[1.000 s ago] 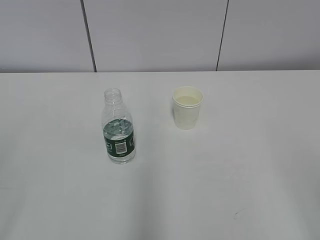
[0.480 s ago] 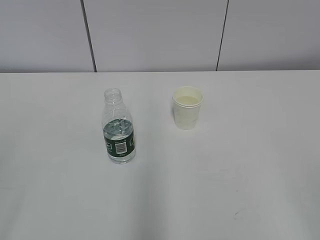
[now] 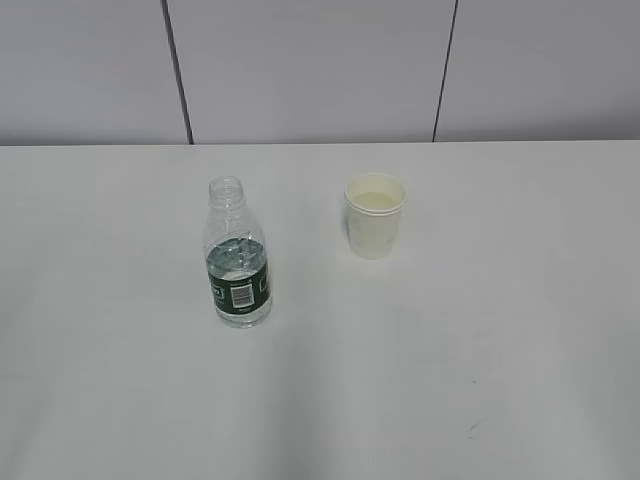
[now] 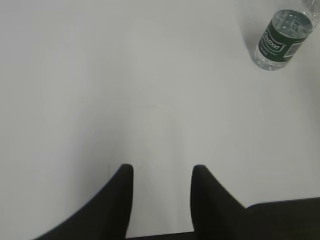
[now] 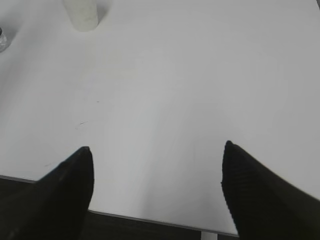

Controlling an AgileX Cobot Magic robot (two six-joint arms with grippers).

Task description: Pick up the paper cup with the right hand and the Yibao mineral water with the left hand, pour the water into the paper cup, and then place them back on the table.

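Spanning every view, the table (image 3: 480, 380) is plain white. Right hand (image 5: 156, 147) hovers low over its near edge, fingers spread wide, nothing held. Left hand (image 4: 162, 170) likewise, fingers narrowly parted, empty. Yibao mineral water (image 3: 238, 255) stands upright left of centre, uncapped, green label with barcode; lettering unreadable. Paper cup (image 3: 375, 216) stands upright, well apart to its right.

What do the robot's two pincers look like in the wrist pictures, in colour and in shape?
Only the fingers show. The left pincer has two plain black fingers that curve and narrow to rounded tips. The right pincer has two black fingers that taper to blunt points, with a fine ribbed texture on the surface. No cables, labels or markings are visible on either. The arms themselves are out of view.
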